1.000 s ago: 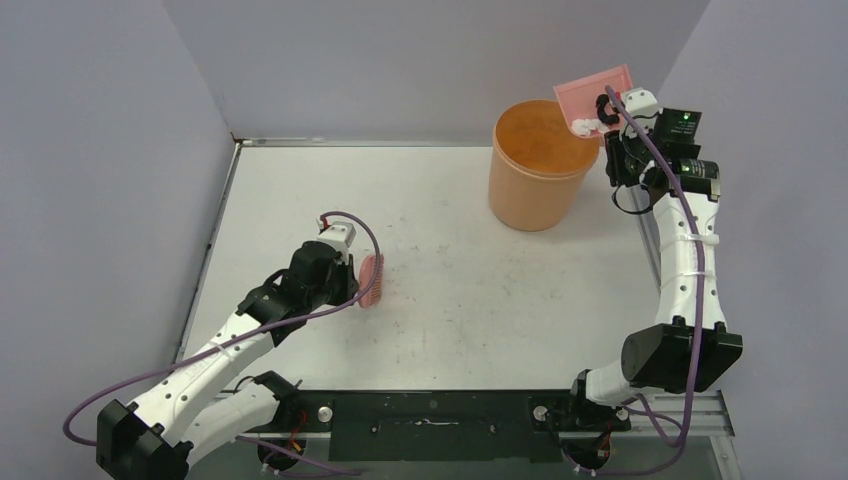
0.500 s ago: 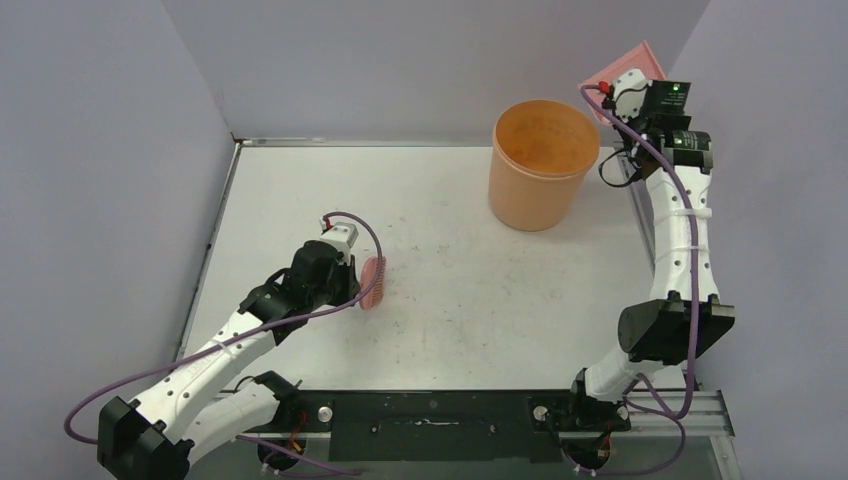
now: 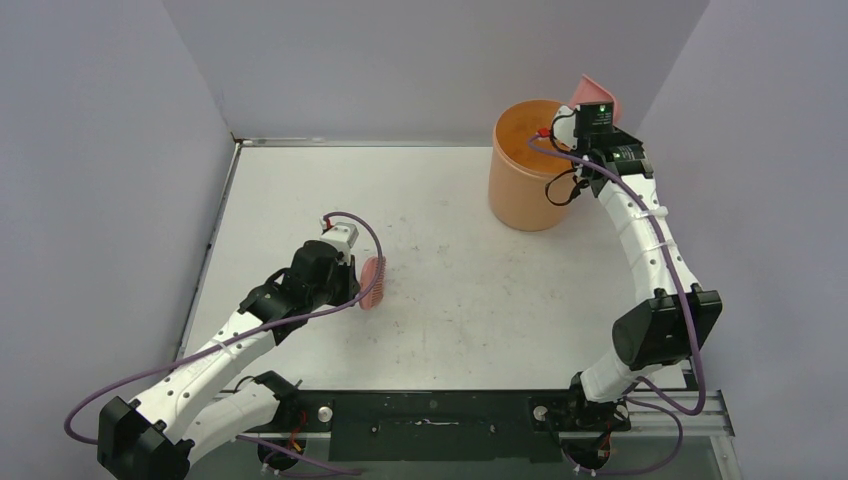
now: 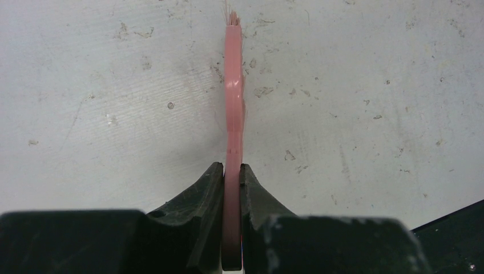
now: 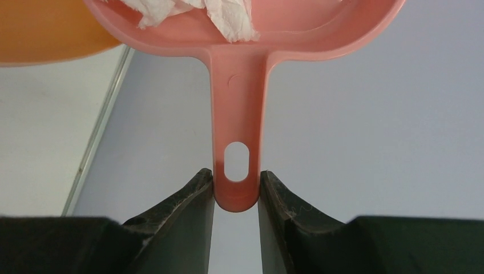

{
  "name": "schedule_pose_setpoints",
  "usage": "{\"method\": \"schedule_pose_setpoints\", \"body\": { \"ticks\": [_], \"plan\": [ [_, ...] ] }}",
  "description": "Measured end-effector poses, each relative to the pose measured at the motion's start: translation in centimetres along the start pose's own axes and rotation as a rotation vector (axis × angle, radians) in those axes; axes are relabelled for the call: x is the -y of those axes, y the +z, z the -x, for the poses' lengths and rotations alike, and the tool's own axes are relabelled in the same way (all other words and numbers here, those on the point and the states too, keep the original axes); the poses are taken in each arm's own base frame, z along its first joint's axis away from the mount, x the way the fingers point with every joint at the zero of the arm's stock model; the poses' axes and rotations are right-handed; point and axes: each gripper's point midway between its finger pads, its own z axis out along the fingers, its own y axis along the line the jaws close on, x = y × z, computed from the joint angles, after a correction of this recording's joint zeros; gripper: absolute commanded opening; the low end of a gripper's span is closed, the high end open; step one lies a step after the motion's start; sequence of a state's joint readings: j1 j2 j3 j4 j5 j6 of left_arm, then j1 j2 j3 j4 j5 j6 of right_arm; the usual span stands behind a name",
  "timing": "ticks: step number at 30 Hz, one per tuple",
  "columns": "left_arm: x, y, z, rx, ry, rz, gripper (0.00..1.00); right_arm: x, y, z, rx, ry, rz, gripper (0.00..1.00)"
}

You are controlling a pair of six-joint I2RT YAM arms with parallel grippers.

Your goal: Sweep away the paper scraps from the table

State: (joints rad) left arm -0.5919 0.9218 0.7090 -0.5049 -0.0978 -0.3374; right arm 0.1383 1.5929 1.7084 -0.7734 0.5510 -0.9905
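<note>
Right wrist view: white crumpled paper scraps (image 5: 228,17) lie inside the pink plastic dustpan (image 5: 297,43), bunched against its back wall where the handle joins. A slice of the orange round bucket (image 5: 45,34) fills the upper left corner, with the flat white table (image 5: 34,142) below it.
Top external view: only a pink corner of the dustpan shows, poking up behind the right wrist at the bucket's far right rim. The pan's inside and the scraps are hidden here.
Left wrist view: the pink hand brush (image 4: 233,97) is seen edge-on, reaching away from the fingers over the scuffed table, with bristle tips at its far end.
Scraps and jaws: the scraps sit beyond the right gripper (image 5: 236,191), a full handle's length up from the fingers and not touching them.
Right jaws: clamped on the rounded end of the dustpan handle, with the hanging hole mostly beyond the fingertips.
Left jaws: the left gripper (image 4: 231,171) is pressed tight on the brush's thin handle.
Right arm: it rises from the near right base, its elbow bent out to the right. The forearm leans toward the far side and the wrist sits high by the bucket's rim.
Left arm: it stretches low from the near left base toward the table's middle, holding the brush on edge. Whether the bristles touch the surface cannot be told.
</note>
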Motion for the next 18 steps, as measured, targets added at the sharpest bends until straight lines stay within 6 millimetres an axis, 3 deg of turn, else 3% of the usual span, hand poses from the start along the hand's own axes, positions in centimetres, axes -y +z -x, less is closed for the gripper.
{"method": "schedule_pose_setpoints", "body": {
  "ticks": [11,18],
  "plan": [
    [0.0,0.0,0.0,0.0,0.001,-0.001,0.0,1.9,-0.9,-0.8,-0.021,-0.053,-0.087,0.06],
    [0.0,0.0,0.0,-0.001,-0.001,0.0,0.0,2.2,-1.5,-1.6,-0.035,-0.217,-0.145,0.06]
  ]
}}
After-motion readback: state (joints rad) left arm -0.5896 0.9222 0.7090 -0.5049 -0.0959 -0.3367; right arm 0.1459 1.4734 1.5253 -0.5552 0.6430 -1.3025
